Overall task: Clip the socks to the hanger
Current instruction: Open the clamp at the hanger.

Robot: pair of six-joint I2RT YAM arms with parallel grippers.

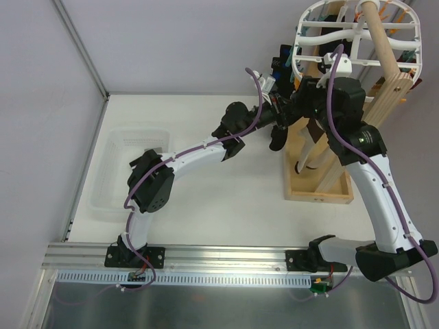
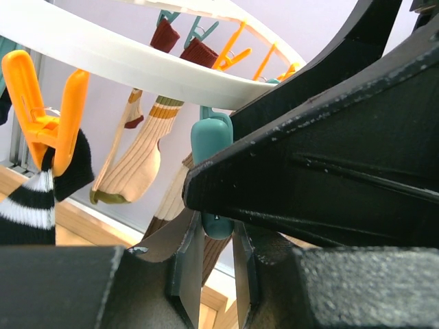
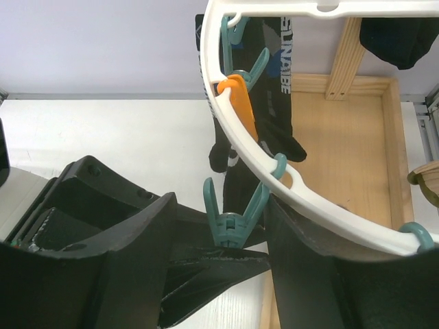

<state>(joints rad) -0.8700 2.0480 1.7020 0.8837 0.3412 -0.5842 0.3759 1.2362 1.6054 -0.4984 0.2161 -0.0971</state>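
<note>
Mid-clip at the hanger (image 1: 329, 31), hung on a wooden stand (image 1: 319, 194) at the far right of the table (image 1: 226, 199). Pinching, apparently, the lower end of a teal peg in the nearly closed left gripper (image 2: 214, 253). Bracketing that same peg with the right gripper (image 3: 223, 226), jaws on either side of it; no telling whether pressing on it. Next, by the look of it: squeezing the peg's handles, then letting go. Tight quarters for that, hemmed in by the white rim above, by an orange peg (image 2: 44, 110) gripping a striped sock (image 2: 24, 209) alongside, by beige socks (image 2: 137, 161) behind, and with both grippers crowded together. Room to back out toward the near left, over the table, well apart from the basket (image 1: 103, 199).
</note>
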